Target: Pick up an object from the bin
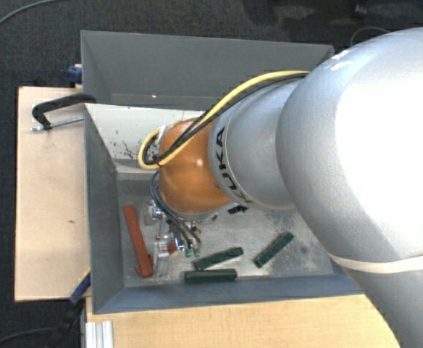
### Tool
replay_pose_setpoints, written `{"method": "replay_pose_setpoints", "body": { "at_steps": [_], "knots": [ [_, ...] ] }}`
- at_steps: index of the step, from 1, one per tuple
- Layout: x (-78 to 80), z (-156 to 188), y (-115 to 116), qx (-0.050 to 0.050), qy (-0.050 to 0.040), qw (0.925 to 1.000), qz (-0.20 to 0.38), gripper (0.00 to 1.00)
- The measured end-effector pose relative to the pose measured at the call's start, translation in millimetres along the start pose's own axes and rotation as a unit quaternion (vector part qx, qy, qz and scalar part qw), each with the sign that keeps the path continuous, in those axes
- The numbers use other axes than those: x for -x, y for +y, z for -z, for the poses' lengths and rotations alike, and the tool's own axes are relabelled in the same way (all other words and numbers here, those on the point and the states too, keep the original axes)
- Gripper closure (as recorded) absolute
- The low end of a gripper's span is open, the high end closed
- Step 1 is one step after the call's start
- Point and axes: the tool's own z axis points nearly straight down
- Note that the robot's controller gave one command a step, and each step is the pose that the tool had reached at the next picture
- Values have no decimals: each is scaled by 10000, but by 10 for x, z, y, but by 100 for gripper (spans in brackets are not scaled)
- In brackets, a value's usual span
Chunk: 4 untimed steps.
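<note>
Arm [342, 143]: grey, enters from the right, with an orange wrist cover [186, 176].
Bin [197, 67]: grey metal.
Red strip [134, 238]: long, on the floor along the left wall.
Gripper [169, 246]: low at lower left, just beside the red strip's bottom end. Cannot tell whether it is apart or together.
Dark green bars: one [217, 258] just right of the gripper, one [210, 275] by the near wall, one [273, 249] farther right.

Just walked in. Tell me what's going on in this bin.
The KUKA arm reaches into the grey bin from the right. Its pincer is low over the floor near the left wall, beside a long red stick. Three dark green bars lie just right of it. Whether it grips anything cannot be told.
</note>
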Motion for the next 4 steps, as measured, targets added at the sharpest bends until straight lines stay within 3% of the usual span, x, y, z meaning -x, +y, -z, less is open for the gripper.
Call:
{"method": "replay_pose_setpoints", "body": {
  "at_steps": [1, 2, 3, 4],
  "knots": [
    [147, 393, -821, -28, -40, 9717, 2363, 0],
    [10, 3, -509, -6, 6, 9857, 1683, 0],
    [17, 10, -519, -9, -2, 9859, 1673, 100],
    [-40, 1254, -559, -12, -67, 9841, 1776, 100]
  ]
}}
